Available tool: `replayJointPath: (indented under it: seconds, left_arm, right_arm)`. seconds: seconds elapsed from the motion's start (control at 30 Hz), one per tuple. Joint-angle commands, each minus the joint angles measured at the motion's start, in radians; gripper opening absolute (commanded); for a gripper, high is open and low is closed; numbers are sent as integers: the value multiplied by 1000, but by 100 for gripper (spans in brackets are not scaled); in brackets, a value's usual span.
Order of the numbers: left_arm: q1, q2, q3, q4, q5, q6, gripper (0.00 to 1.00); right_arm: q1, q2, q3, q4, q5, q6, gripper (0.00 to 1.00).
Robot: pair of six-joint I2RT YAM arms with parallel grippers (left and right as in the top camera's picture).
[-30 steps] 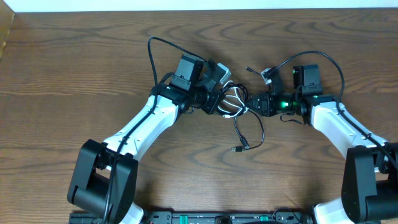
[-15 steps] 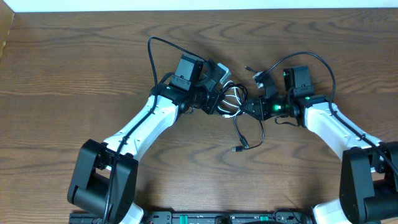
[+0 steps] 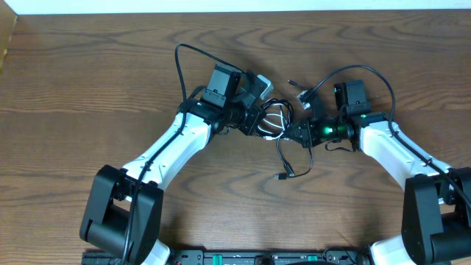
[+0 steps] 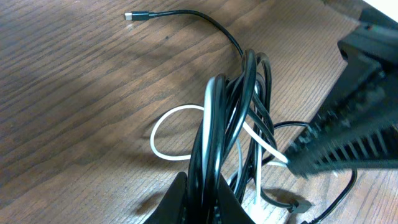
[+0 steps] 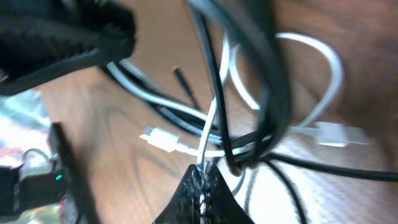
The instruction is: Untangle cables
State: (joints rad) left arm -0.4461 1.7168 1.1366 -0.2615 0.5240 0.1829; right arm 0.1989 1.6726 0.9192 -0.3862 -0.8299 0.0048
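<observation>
Meeting over the middle of the counter (image 3: 110, 73), slightly nearer its far edge, both arms have the tangle between them in the overhead view. The left tool (image 3: 265, 121) is clenched on the coiled part. The right tool (image 3: 298, 135) is clenched at the coil's right side, the two nearly touching. The black cable (image 3: 294, 158) drops a loose loop toward the near edge, ending in a small plug (image 3: 280, 177). The white cable (image 3: 277, 116) is wound inside the coil (hard to trace here).

Left wrist view: the left tool (image 4: 199, 199) is grasping several black cable (image 4: 217, 106) loops bunched together, long axis running straight away from the fingers. The white cable (image 4: 163, 127) loops out sideways through them. The right tool (image 4: 348, 124) sits just beside the bunch on the far side from that loop.

Right wrist view (blurry): the right tool (image 5: 202, 186) is clamped shut, and a white cable (image 5: 208, 134) strand runs right into its tips, so it looks pinched there. The black cable (image 5: 273, 93) strands cross just beside it; I cannot tell if one is caught too. A white plug (image 5: 158, 138) lies on the counter behind.

Judgement: the pull turns on the white strand crossing the black bunch's axis. The right arm is the one on it, so drawing toward the right edge, away from the left tool, should slide it out.
</observation>
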Motion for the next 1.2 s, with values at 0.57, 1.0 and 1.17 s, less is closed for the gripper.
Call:
replayJointPath:
  seconds: [0.57,1.0,1.17]
  left_arm:
    - [2,-24,-7,2,2,-5,7]
    - [2,-24,-7,-2,2,-6,7]
    - [3,-24,-7,2,-136,-151,8]
  right_arm:
    - [31,-12,13,-141,-87,-256,6]
    - [26,-12,13,9,29,-60,31]
    - [15,-12,13,45,63,47,45]
